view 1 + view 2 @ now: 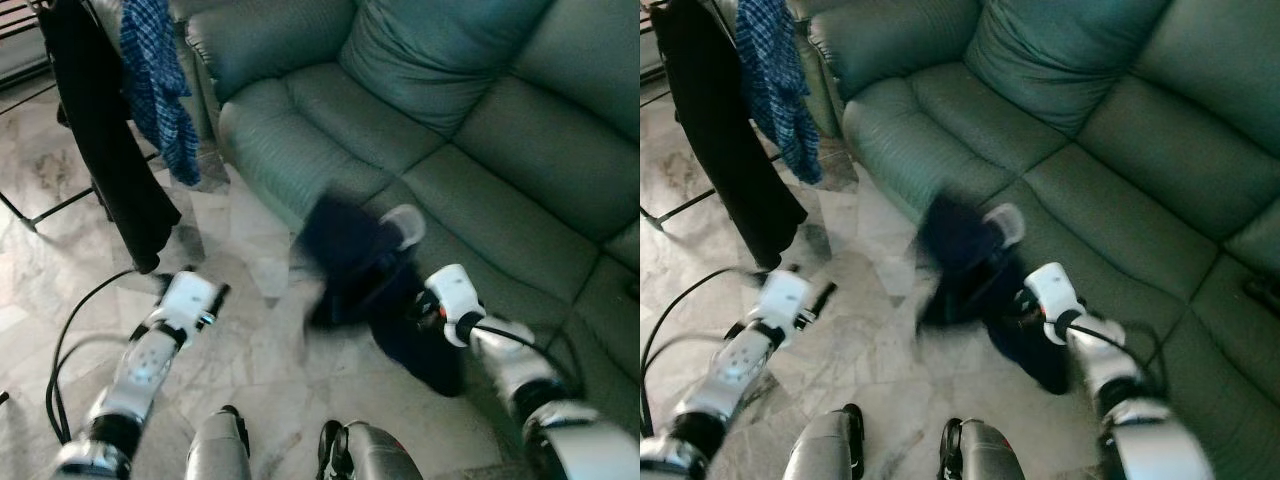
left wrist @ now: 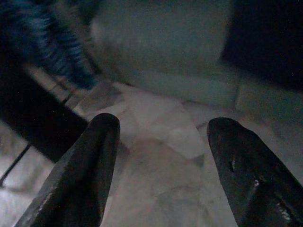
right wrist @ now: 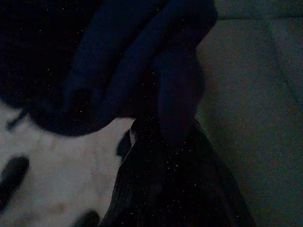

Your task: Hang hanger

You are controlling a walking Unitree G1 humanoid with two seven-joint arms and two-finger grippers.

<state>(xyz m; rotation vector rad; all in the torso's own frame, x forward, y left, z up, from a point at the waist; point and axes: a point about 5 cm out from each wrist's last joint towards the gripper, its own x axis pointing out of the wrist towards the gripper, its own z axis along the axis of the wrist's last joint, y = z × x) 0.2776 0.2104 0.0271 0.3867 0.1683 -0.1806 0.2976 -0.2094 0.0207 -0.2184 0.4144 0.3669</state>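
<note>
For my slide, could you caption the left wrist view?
Open left gripper above marble floor, facing green sofa.

Leather sofa [image 1: 480,130]: dark green.
Bundled garment [image 1: 350,265] at the sofa's edge: navy blue, blurred.
Hanging checked shirt [image 1: 155,80]: blue and white.
Long hanging garment [image 1: 100,130]: black.
Marble floor [image 1: 60,250]: pale grey, veined.

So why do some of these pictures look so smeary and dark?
Left eye view: the dark garment by the right gripper is motion-blurred, the green sofa sharper. Left wrist view: dim and soft, left gripper open over the floor. Right wrist view: very dark, grainy.
</note>
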